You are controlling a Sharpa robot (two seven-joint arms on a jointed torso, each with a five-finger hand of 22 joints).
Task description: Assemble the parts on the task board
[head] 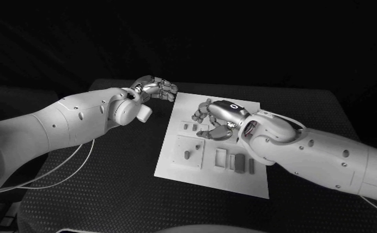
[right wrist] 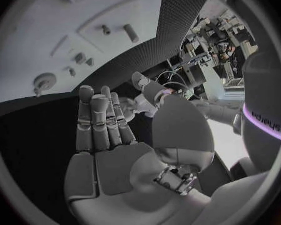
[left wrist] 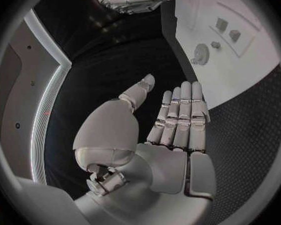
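1. Task board (head: 224, 176): a white rectangular plate lying flat on the black table (head: 94, 200), in the centre of the head view and running from the upper middle down toward the lower right. Its near end carries several recesses and slots.

2. Parts (head: 239, 161): small grey pieces sit in or beside the slots at the lower half of the board, and a few smaller ones (head: 191, 127) lie near the middle, just beside the right hand. The right wrist view shows two short pegs (right wrist: 132, 33) on a raised panel and a round, gear-like piece (right wrist: 44, 81) near the board's edge; the left wrist view shows the same round piece (left wrist: 200, 53) and two small blocks (left wrist: 234, 35). Whether any piece is fully seated cannot be told.

3. Right hand (head: 216, 117): over the middle of the board, fingers bent downward toward it in the head view. In its own wrist view the fingers (right wrist: 100, 122) lie straight and close together with the palm bare; it holds nothing.

4. Left hand (head: 157, 89): at the upper left corner of the board, off its edge, above the table. Its wrist view shows the fingers (left wrist: 181, 117) extended side by side and the thumb apart; it too holds nothing.

5. Progress, as a judgement: with neither hand carrying a part and several pieces apparently loose on the plate, the assembly seems to be at an early or between-steps stage, with most fitting left to do.
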